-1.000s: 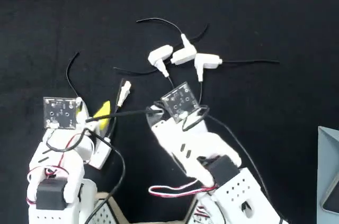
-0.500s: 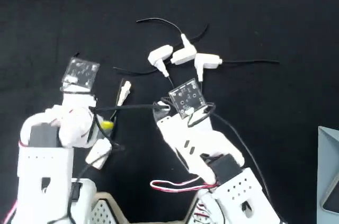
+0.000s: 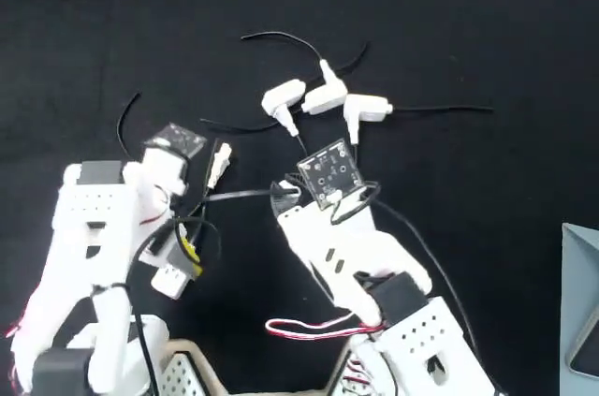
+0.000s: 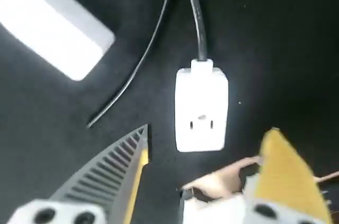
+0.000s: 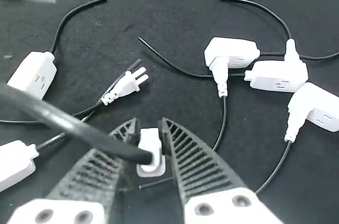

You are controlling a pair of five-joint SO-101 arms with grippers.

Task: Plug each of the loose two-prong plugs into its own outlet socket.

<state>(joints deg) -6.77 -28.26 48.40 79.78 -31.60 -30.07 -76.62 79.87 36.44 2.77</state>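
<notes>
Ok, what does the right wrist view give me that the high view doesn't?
Right wrist adds: a close look at the right gripper shut on a white plug, its black cord trailing off. High view adds: the left arm and a grey object at the table's edge. Both: the loose plug and three clustered sockets.

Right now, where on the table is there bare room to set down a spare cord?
Bare cloth lies right of the right arm, up to the grey box, and in the far left corner. Crowded: the outlet cluster mid-table.
</notes>
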